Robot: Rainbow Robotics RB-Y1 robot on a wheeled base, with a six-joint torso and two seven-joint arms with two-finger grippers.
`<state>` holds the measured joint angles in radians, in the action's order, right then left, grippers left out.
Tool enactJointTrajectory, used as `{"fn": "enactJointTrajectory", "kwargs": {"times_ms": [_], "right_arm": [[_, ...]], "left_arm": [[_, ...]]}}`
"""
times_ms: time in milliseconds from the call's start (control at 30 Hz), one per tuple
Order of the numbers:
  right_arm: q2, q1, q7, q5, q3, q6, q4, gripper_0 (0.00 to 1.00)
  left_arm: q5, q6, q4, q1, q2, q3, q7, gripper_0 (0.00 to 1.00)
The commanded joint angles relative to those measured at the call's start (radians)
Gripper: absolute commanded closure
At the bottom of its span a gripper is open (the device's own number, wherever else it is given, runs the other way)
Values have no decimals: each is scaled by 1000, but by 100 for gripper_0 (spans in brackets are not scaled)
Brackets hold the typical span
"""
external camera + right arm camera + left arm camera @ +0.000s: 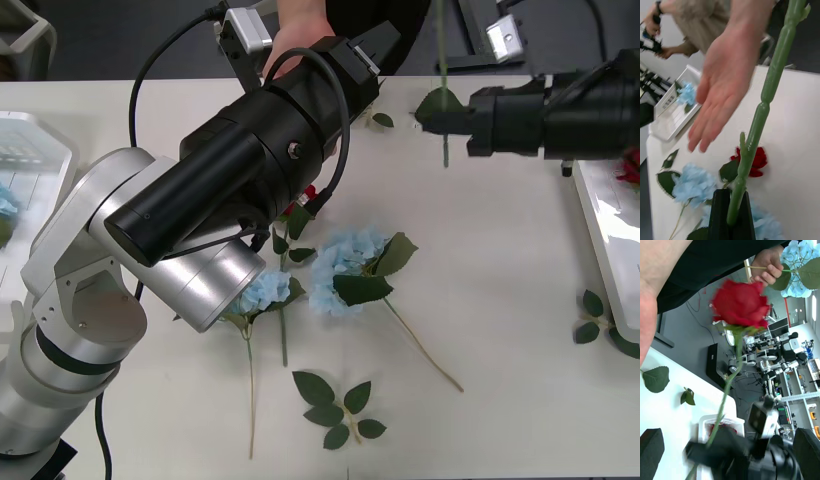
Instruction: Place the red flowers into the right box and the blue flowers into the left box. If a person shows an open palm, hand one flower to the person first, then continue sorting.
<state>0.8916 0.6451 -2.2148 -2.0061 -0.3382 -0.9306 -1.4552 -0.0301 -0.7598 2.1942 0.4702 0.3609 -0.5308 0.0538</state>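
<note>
At the worktop's [500, 300] left edge sits the left box [45, 150], a white tray with one of the blue flowers [5, 205] already in it. Next to it the left arm reaches across to the far edge. The left gripper [365, 55] has its jaws released and holds nothing, its black fingers [651, 450] spread wide. It is close against the person's [696, 262] hand [298, 42], which the right wrist view shows as an open palm [722, 86] held out above the worktop with the fingers extended.

Under the arm, near mid-worktop, two more blue flowers [348, 268] lie close together on their sides, with a red flower [300, 208] just beyond them, partly hidden by the arm. A loose leaf sprig [335, 405] lies nearer the robot.

To the right, the right gripper [430, 122] has its jaws clenched on the green stem [752, 142] of a red rose [739, 303], which it holds upright off the worktop, bloom raised above the jaws. Behind that bloom, a second hand [767, 266] of the person grips a blue hydrangea [801, 262] by its stem.

At the far right edge lies the right box [600, 225], with red [630, 170] showing inside it and another leaf sprig [590, 320] just beside its near end.
</note>
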Motion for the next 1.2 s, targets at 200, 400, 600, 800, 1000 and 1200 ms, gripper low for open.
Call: {"fn": "enactJointTrajectory", "kwargs": {"times_ms": [200,400,600,800,1000,1200], "right_arm": [[-37,116,-78,86,82,234,108,100],[-140,215,-266,164,82,386,170,100],[-237,286,-448,259,82,512,177,100],[-286,292,-490,339,82,566,179,100],[-300,291,-490,339,82,570,179,100],[-300,291,-490,334,80,570,179,100]], "left_arm": [[-2,14,16,1,-7,-17,-31,0],[-2,14,16,1,-7,-17,-31,0],[-2,14,16,1,-7,-17,-31,0],[-2,14,16,1,-7,-17,-31,0],[-2,14,16,1,-7,-17,-31,0],[-2,14,16,1,-7,-17,-31,0]]}}
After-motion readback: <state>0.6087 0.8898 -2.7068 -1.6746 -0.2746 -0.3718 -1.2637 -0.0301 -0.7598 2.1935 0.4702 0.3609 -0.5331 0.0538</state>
